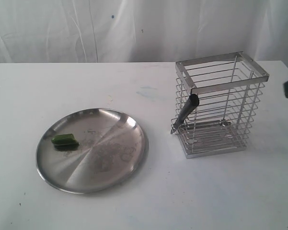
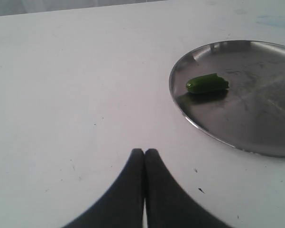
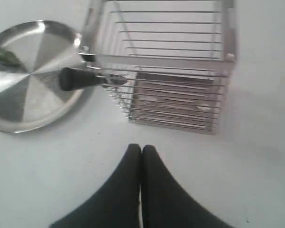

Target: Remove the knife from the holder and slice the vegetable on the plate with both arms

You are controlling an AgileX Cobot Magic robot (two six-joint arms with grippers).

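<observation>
The knife (image 3: 78, 78) is seen well apart from the right gripper (image 3: 141, 148), whose two black fingers are pressed together with nothing between them. The knife is lodged at a tilt in the holder (image 1: 223, 60), on the side that faces the plate (image 1: 105, 153), with its rounded black handle sticking out past the bars. How far the blade reaches inside cannot be told.

The left gripper (image 2: 144, 151) is likewise pressed together and empty. It is held over bare table (image 1: 134, 201), near the plate's rim but apart from the vegetable (image 2: 207, 83).

Only the knife is seen in the holder. One short green vegetable piece is carried on the plate, lying near the rim on the side away from the holder.

The holder is built of thin chrome wire bars under a flat square metal rim and is taller than it is wide. The plate is round, shallow and steel, shiny and scuffed, with a raised edge. The table is covered in plain white.
</observation>
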